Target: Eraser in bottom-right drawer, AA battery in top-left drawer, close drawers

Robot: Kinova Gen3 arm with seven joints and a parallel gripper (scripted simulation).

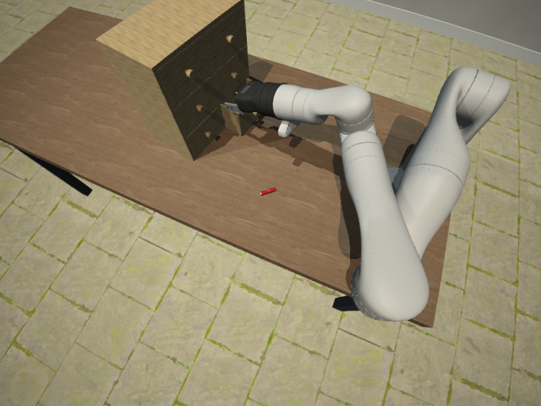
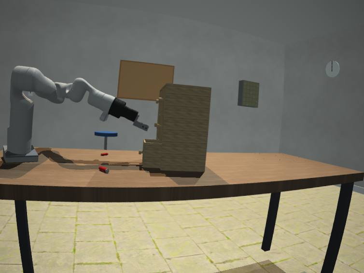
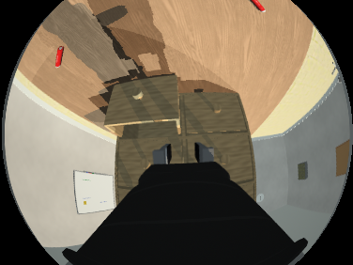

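Observation:
The small chest (image 1: 174,65) stands on the table with two columns of drawers. Its bottom-right drawer (image 1: 235,120) is pulled partly out, which also shows in the side view (image 2: 151,154) and the wrist view (image 3: 143,102). The other drawers look pushed in. My gripper (image 1: 229,105) (image 2: 144,127) is open and empty, just above that drawer and close to the chest's front (image 3: 183,153). One red battery-like cylinder (image 1: 267,191) (image 2: 104,153) (image 3: 253,0) lies mid-table. A second one (image 2: 103,169) (image 3: 59,56) lies on the open drawer's side, hidden by my arm in the overhead view. I see no eraser.
My arm's base (image 2: 19,154) sits at the table end facing the chest's front. A blue stool (image 2: 105,133) stands beyond the table. One of the table's long edges runs close to one side of the chest.

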